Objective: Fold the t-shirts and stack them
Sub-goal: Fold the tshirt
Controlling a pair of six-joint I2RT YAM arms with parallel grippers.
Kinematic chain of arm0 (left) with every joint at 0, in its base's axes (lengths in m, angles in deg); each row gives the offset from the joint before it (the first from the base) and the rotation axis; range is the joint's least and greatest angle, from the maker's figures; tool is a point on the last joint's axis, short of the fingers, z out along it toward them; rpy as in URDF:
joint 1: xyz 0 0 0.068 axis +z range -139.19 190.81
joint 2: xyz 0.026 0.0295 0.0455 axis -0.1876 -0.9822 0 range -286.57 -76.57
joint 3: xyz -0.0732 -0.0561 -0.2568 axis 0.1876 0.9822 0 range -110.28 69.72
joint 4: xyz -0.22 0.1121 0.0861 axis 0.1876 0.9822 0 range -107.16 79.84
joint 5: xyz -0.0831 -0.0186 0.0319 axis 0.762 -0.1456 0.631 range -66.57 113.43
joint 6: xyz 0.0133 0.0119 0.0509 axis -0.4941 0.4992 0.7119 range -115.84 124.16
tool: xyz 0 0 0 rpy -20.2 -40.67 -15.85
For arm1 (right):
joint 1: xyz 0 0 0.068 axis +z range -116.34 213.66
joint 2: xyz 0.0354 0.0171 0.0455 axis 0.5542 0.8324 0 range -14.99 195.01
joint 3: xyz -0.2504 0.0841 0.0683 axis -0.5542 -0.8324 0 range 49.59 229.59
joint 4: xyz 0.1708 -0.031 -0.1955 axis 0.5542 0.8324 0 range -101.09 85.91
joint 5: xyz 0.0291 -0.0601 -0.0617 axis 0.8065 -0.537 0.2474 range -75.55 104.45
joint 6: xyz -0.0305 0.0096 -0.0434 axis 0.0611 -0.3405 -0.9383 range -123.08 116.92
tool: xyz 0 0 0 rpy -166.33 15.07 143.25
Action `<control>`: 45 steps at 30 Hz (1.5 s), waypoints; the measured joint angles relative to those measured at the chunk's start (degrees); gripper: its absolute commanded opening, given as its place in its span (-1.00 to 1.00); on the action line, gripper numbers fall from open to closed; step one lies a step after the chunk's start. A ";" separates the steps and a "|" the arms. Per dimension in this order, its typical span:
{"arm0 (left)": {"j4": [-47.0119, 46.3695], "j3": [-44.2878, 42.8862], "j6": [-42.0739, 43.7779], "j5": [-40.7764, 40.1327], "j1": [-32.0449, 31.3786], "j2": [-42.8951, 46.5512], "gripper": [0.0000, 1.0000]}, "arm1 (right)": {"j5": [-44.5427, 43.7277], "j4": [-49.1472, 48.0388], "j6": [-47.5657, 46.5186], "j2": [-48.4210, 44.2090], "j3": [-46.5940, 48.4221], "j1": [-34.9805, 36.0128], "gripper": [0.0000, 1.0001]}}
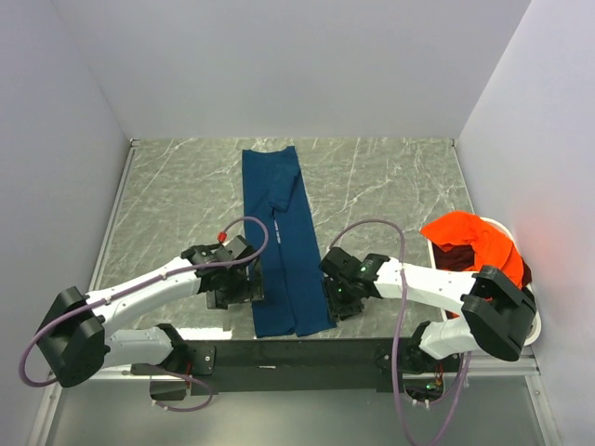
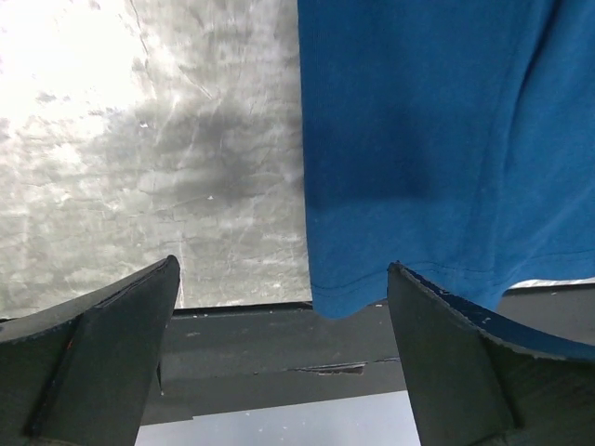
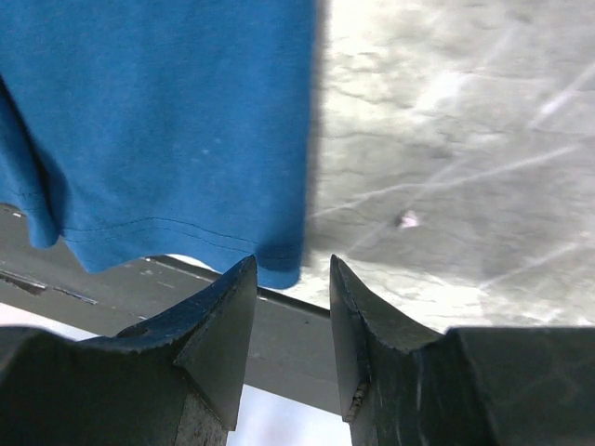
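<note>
The left gripper (image 2: 284, 268) had its jaws spread wide, empty; the right gripper (image 3: 293, 265) had its jaws narrowly parted, empty. The blue t-shirt (image 1: 284, 242) lay between both grippers, hem just beyond their fingertips.

Grey marbled table (image 1: 186, 186), white basket (image 1: 499, 224) at its right edge, pale walls (image 1: 279, 65) around.

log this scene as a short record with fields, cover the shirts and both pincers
blue t-shirt: folded into a long narrow strip, flat on the table, near hem at the front edge
orange t-shirt: bunched over the white basket, far right
left pincer: wide open, empty, by the strip's near left corner
right pincer: slightly open, empty, by the strip's near right corner
stack: not started
</note>
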 measured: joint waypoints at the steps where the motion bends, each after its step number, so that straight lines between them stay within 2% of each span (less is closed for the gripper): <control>1: -0.11 0.26 -0.07 0.31 -0.09 -0.24 0.99 | 0.28 -0.37 0.20 0.24 0.00 0.33 -0.11; 12: -3.39 3.48 -1.46 4.57 -1.88 -2.93 0.99 | 0.81 -2.93 1.51 2.73 -0.37 3.21 -0.14; 17: -4.33 3.80 -1.81 5.42 -3.02 -4.33 0.99 | 0.85 -2.97 1.92 3.65 -0.20 3.32 -0.34; 18: -4.57 3.82 -2.10 5.62 -3.32 -4.87 0.95 | 0.87 -2.97 2.01 3.80 -0.17 3.34 -0.51; 19: -4.74 3.82 -2.29 5.73 -3.74 -5.20 0.93 | 0.85 -2.95 1.92 3.89 -0.13 3.34 -0.59; 21: -5.14 3.82 -2.97 6.01 -4.76 -6.05 0.86 | 0.90 -3.13 2.21 4.13 -0.13 3.45 -0.81; 24: -5.09 3.82 -3.80 6.01 -6.27 -6.71 0.67 | 0.98 -3.39 2.49 4.13 -0.13 3.69 -1.00; 26: -5.07 3.82 -4.50 6.01 -7.23 -7.10 0.42 | 1.07 -3.48 2.51 4.13 -0.13 3.72 -1.00; 29: -5.18 3.82 -5.40 6.01 -8.26 -7.91 0.16 | 1.25 -3.80 2.54 4.11 -0.22 3.72 -1.00; 39: -4.57 2.54 -6.82 5.68 -11.54 -11.76 0.06 | 1.36 -4.72 2.51 4.07 -0.37 4.13 -1.00; 45: -3.32 0.83 -6.84 5.53 -12.41 -14.40 -0.18 | 1.33 -4.87 2.51 4.07 -0.37 4.26 -1.00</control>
